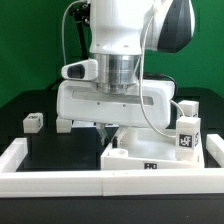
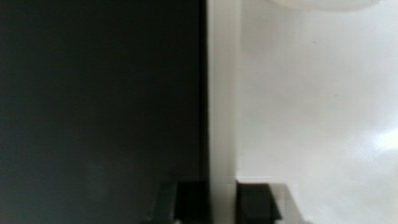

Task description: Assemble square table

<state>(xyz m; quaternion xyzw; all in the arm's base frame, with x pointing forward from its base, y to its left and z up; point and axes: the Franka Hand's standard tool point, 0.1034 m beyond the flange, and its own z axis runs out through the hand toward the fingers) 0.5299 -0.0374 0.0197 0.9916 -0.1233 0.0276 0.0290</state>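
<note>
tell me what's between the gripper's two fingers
Square table slab: its edge sits between the gripper fingers, in the wrist view; contact unclear.

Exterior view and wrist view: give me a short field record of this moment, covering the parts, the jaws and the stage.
tabletop: square slab lying flat on the black table, against the front border wall
jaws: lowered over the slab's edge, one finger on the dark table side and the other on the white side; grip cannot be confirmed
loose leg: on the table at the exterior view's left, apart from the slab
tagged leg: upright at the exterior view's right
stage: tagged leg looks fitted
</note>
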